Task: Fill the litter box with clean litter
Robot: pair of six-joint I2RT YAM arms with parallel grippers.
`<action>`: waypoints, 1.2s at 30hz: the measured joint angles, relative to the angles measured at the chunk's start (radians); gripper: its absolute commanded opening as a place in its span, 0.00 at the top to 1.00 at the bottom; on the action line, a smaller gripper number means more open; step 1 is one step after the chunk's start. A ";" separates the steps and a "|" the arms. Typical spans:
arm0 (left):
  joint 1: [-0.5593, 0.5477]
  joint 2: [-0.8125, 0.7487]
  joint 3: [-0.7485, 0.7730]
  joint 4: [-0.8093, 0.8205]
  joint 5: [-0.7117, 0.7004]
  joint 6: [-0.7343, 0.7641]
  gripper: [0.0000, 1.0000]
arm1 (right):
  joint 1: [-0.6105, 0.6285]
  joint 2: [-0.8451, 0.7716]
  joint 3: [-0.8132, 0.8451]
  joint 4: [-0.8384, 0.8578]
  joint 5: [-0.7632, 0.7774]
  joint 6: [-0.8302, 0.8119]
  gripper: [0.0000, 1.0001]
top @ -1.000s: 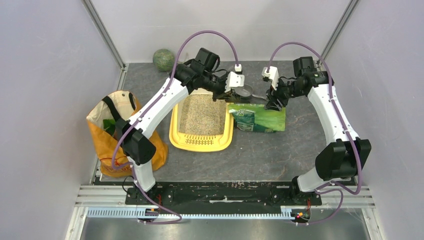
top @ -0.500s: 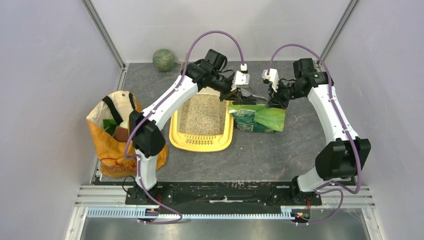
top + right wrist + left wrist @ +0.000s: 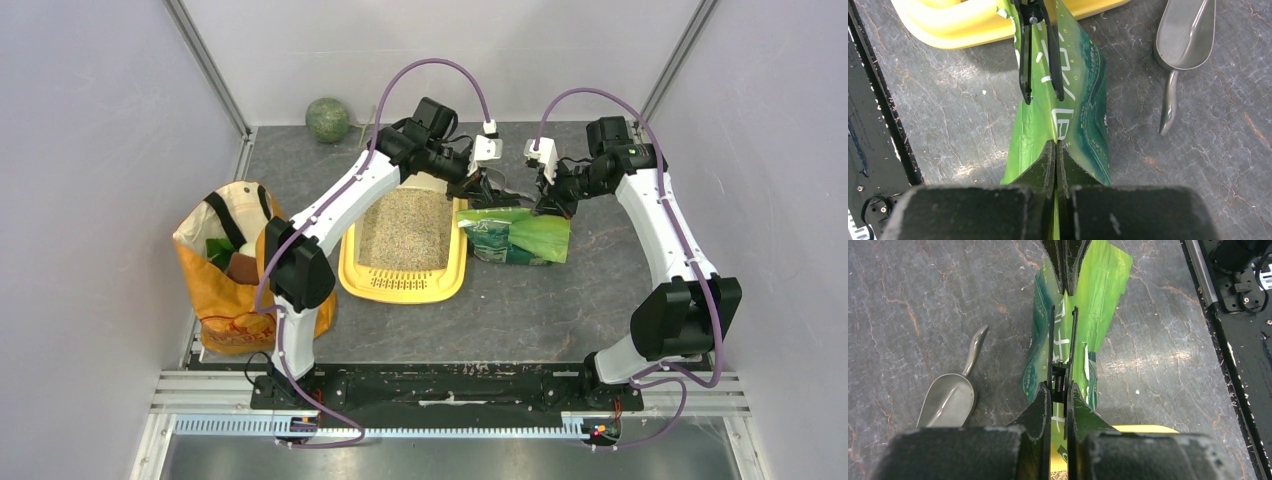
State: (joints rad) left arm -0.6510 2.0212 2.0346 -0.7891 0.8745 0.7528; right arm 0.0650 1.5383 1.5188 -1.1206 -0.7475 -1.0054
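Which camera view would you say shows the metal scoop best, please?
The left wrist view: the scoop shows nearly whole, bowl and handle. The right wrist view cuts its bowl off at the top edge; the top view shows only part of it.

You've got a yellow litter box (image 3: pixel 402 297) with beige-tan litter (image 3: pixel 405 228) flecked by small coloured specks. The bag (image 3: pixel 520 238) is glossy bright green, shading to dark teal along one side, with white lettering, and the cutting tool at it is black. Your scoop (image 3: pixel 945 400) is dull grey. The table (image 3: pixel 520 310) is dark grey, veined with rust like marble. The shopping bag (image 3: pixel 210 300) is orange with a cream top and black strap; the ball (image 3: pixel 327 119) is mottled green
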 measured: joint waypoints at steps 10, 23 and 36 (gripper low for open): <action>0.001 0.002 0.003 0.010 0.029 -0.066 0.98 | 0.000 0.000 0.000 -0.003 -0.003 0.000 1.00; 0.001 0.002 -0.005 0.014 0.039 -0.097 0.98 | 0.000 0.000 0.000 -0.002 -0.003 -0.002 1.00; 0.001 0.047 -0.005 -0.045 -0.017 -0.025 0.98 | -0.002 0.000 -0.002 -0.003 -0.006 -0.008 1.00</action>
State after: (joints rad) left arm -0.6498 2.0678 2.0300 -0.8337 0.8577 0.7277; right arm 0.0635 1.5383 1.5166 -1.1236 -0.7540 -1.0130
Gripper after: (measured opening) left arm 0.101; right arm 0.009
